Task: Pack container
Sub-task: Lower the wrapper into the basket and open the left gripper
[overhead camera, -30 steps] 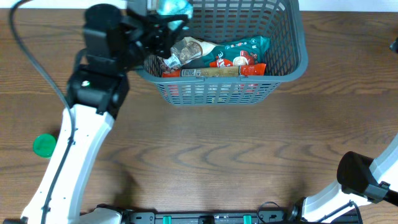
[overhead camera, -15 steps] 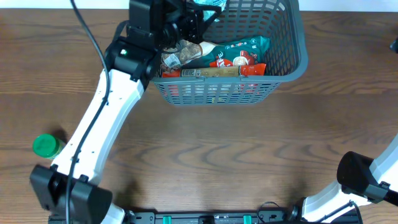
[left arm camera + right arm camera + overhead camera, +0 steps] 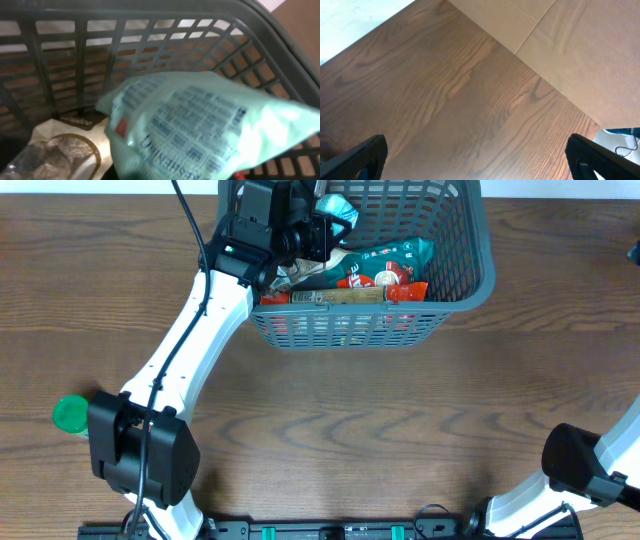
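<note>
The dark grey lattice container [image 3: 470, 270] stands at the back middle of the table. Several packets lie in it: teal and red ones [image 3: 385, 265] and a beige one [image 3: 300, 260]. My left gripper [image 3: 322, 228] is over the container's left part, shut on a pale mint packet with blue print [image 3: 338, 208]. In the left wrist view that packet [image 3: 200, 125] fills the front and hides the fingers, with the container wall [image 3: 100, 60] behind and the beige packet [image 3: 60, 150] below. My right gripper [image 3: 480, 160] is open and empty over bare table.
A green round cap or lid [image 3: 70, 413] sits at the left edge of the table. My right arm's base [image 3: 585, 465] is at the front right corner. A tan board [image 3: 570, 50] lies beyond the table in the right wrist view.
My left arm has swung right from the container's left rim to over its inside, carrying the mint packet. The right arm has not moved.
</note>
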Available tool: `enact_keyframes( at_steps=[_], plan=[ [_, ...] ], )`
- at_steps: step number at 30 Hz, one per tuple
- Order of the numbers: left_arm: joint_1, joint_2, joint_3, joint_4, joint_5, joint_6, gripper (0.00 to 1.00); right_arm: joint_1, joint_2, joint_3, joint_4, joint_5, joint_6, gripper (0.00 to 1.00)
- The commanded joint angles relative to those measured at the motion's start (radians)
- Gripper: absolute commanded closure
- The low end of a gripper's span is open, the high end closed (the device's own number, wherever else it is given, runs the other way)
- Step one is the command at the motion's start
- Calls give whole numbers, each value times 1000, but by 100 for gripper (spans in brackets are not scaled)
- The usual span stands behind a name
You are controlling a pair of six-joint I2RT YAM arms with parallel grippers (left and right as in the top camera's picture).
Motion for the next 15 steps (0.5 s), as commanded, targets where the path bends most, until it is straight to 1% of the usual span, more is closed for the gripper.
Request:
enact_keyframes(
  at_steps=[1,3,4,12,15],
  plan=[
    [0,-10,19,6,-3,4,39,-15,-7,-3,-2,4,17,1],
    [0,-12,19,6,6,4,7,-15,-7,-3,-2,4,17,1],
    [0,-13,19,6,19,7,1,-15,-7,-3,-2,4,17,1],
    [5,-34,19,2,33,11,1,-15,-7,-3,-2,4,17,1],
    [22,-73,23,-32,29,11,1,-15,-7,-3,-2,4,17,1]
  ],
)
